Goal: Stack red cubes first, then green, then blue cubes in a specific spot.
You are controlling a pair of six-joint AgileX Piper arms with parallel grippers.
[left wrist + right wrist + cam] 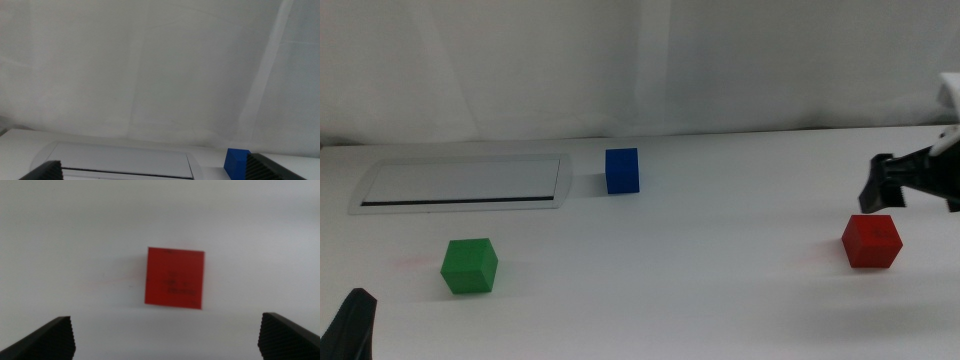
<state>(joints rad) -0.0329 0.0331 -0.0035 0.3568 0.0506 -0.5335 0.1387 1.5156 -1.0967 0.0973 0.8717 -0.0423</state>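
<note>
**Nothing stacked yet: right gripper above the red cube**

The red cube [871, 241] sits alone on the white table [700, 290] at the right of the middle view, flat on one face and touching nothing. The right gripper [880, 186] hangs just above and behind it, reaching in from the right edge. In the right wrist view the red cube [175, 278] lies in the centre, ahead of the two dark jaws, which stand wide apart at the lower corners with nothing between them; the fingers are released and empty.

The green cube [469, 266] rests at the lower left of the middle view, well apart from the red one. The blue cube [622, 170] stands at upper centre, just beside the right end of the flat silver-framed panel [460, 184]. The left wrist view also catches the blue cube [237, 163] beside that panel [120, 162].

The left gripper [352, 326] waits at the lower left corner of the middle view, near the green cube. Its jaws are spread wide and hold nothing.

As a judgement, the task is at its very start: all three cubes lie separate, no stack exists, and no stacking spot is marked. The red cube's pick-up appears to be the step in hand; green and blue are left to follow.
</note>
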